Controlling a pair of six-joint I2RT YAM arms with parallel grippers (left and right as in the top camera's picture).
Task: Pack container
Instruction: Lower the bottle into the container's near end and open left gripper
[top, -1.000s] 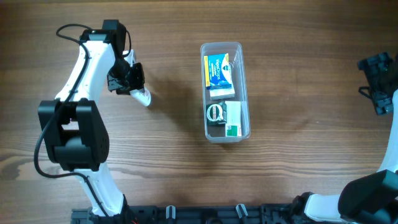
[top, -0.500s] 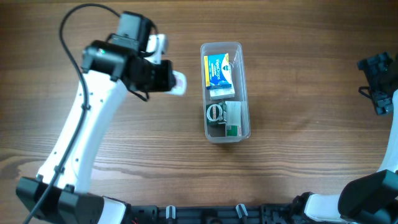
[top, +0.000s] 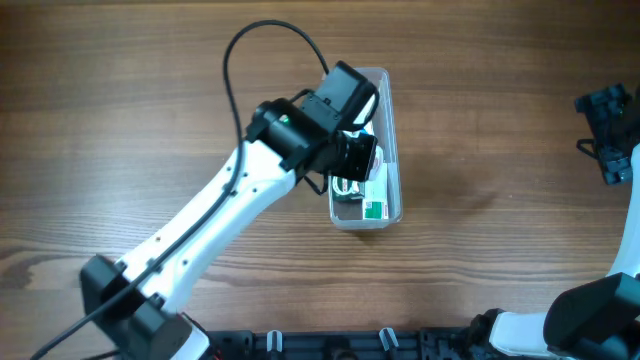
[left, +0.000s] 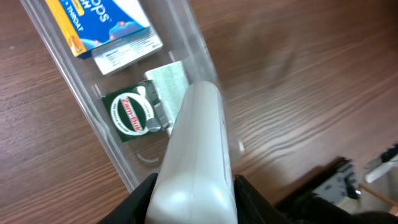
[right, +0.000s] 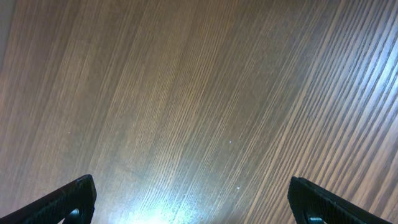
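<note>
The container (top: 393, 120) is a long clear plastic tub in the middle of the table; it also shows in the left wrist view (left: 186, 28). Inside lie a blue and yellow box (left: 99, 25), a dark green round-labelled packet (left: 132, 113) and a white and green box (top: 376, 195). My left gripper (top: 358, 160) is shut on a small white bottle (left: 196, 155) and holds it over the tub's middle. My right gripper (top: 605, 130) is open and empty at the far right, over bare wood.
The table (top: 500, 250) is brown wood grain. A black rail (top: 330, 345) runs along the front edge. The right wrist view shows only bare wood (right: 199, 93).
My left arm has swung right from the left side of the table, carrying the white bottle to a spot over the tub. The right arm has not moved.
</note>
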